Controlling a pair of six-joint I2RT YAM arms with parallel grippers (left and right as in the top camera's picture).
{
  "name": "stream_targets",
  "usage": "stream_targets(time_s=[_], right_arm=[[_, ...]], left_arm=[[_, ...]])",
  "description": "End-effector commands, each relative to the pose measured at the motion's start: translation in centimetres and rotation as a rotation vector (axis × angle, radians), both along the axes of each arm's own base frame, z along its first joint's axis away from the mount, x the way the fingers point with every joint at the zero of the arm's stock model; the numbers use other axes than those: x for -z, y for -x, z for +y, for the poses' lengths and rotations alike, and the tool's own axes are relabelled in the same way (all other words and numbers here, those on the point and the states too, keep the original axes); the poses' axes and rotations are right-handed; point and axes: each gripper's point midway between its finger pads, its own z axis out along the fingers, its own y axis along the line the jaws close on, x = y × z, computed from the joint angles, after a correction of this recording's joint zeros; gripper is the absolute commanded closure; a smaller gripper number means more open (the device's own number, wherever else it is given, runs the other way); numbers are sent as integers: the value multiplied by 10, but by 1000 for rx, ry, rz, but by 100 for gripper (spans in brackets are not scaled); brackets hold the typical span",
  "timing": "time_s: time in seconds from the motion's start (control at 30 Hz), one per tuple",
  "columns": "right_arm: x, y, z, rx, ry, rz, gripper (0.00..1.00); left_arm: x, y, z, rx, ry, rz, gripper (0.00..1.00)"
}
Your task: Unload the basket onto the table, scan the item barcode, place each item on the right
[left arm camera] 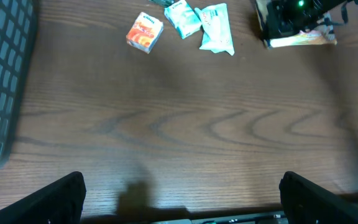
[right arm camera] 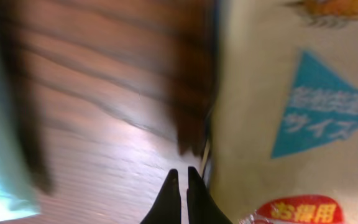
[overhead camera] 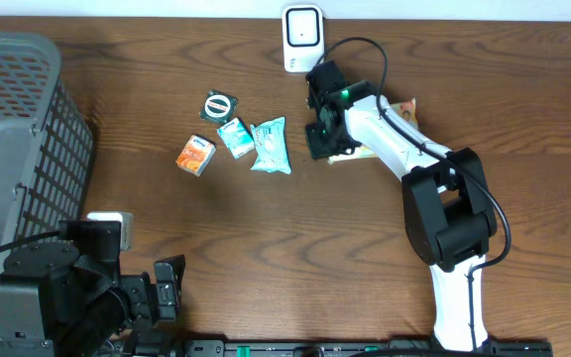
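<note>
The surface (overhead camera: pixel 266 238) is dark grained wood with a soft sheen. The basket (overhead camera: pixel 8 139) is matt grey plastic. The scanner (overhead camera: pixel 303 38) is smooth white plastic. The cream pack (right arm camera: pixel 260 81), blurred, seems printed film.

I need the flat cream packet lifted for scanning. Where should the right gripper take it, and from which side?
Probably the edge facing the teal packet, where the shut right gripper sits. The cream packet lies flat and thin on the table, so open the jaws, come in low from that bare-wood side and pinch the edge.
</note>
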Motion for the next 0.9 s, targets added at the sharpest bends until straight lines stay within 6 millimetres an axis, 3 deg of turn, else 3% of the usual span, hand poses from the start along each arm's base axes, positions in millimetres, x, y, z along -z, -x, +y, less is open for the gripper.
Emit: stream_targets(time_s=[0.0,0.17,0.27,0.4,0.57,0.67,0.77,0.87], right_arm=[[8,6,-30,94,113,33,99],[-1,35,-51,101,181,143,99],[-13,45,-85,126,332,163,99],[-39,41,-146,286,573,85,99],[-51,30,-187,429,520,80,99],[-49,23,-181,413,328,123,99],[-50,13,-152,312,53,144,99],[-55,0,-134,288,-152,128,88]], left_arm=[[0,-1,2,-12,-2,0,3],[0,-1,2,-12,-2,0,2],[0,-1,2,-12,-3,0,2],[0,-1,2,-12,-3,0,2],[0,-1,2,-12,-3,0,2],[0,-1,2,-12,-2,0,2],[0,-1,2,-12,-3,0,2],[0,-1,2,-12,-3,0,2]])
